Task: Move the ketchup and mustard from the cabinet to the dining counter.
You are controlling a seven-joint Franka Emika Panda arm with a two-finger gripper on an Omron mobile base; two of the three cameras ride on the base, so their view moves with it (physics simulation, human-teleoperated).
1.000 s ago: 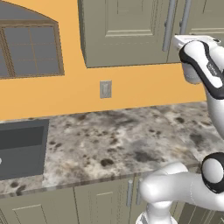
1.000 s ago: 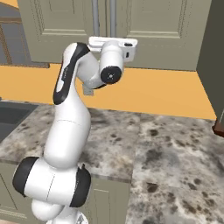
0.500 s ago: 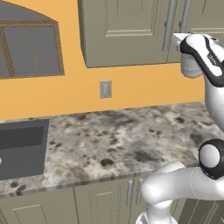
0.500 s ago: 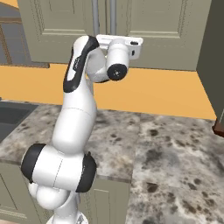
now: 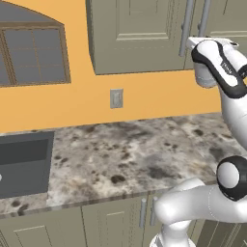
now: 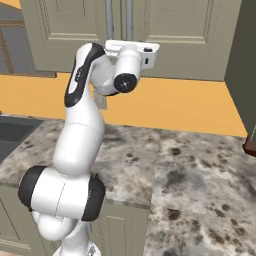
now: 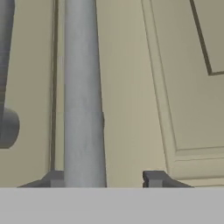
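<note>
- Grey metal handle point(image 7: 84, 96) of the cabinet point(image 7: 131, 87) stands between the tool point(image 7: 103, 179) tips, touching the left one; right tip apart, partly open, nothing clamped.
- Risk: off-centre closing slips off.
- Ketchup, mustard: presumably behind the shut doors.

Even flat light, perhaps slightly soft
</note>
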